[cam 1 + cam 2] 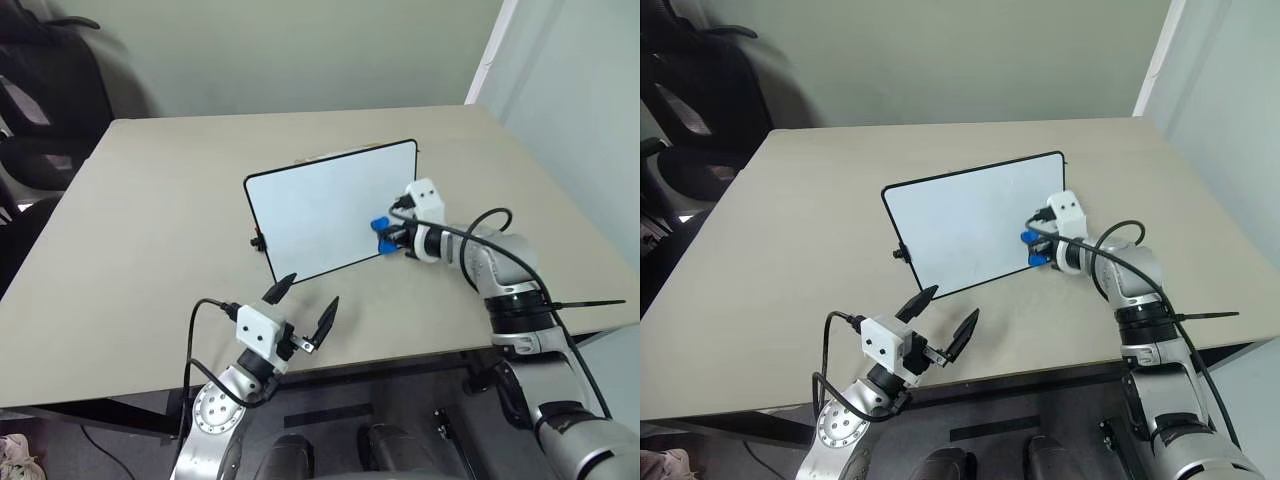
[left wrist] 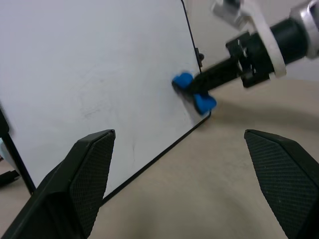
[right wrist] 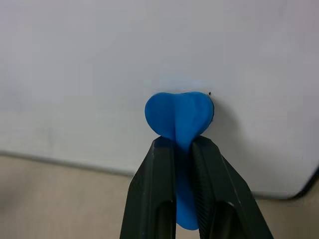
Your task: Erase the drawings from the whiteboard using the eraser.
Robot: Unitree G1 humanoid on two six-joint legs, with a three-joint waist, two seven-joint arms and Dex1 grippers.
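The whiteboard (image 1: 320, 215) stands propped at a slant in the middle of the beige table, its black-framed face toward me. My right gripper (image 1: 392, 236) is shut on the blue eraser (image 1: 381, 234), which presses against the board near its lower right corner. The right wrist view has the eraser (image 3: 178, 114) pinched between both black fingers, flat on the white surface. The drawings are hidden; the board's face around the eraser is plain white. My left gripper (image 1: 312, 290) hovers open and empty near the table's front edge, apart from the board's lower edge.
The table (image 1: 150, 220) has bare room to the left of, behind and to the right of the board. Black office chairs (image 1: 40, 100) stand beyond its far left corner. The front edge runs just under my left gripper. A white wall panel (image 1: 560, 70) rises at the right.
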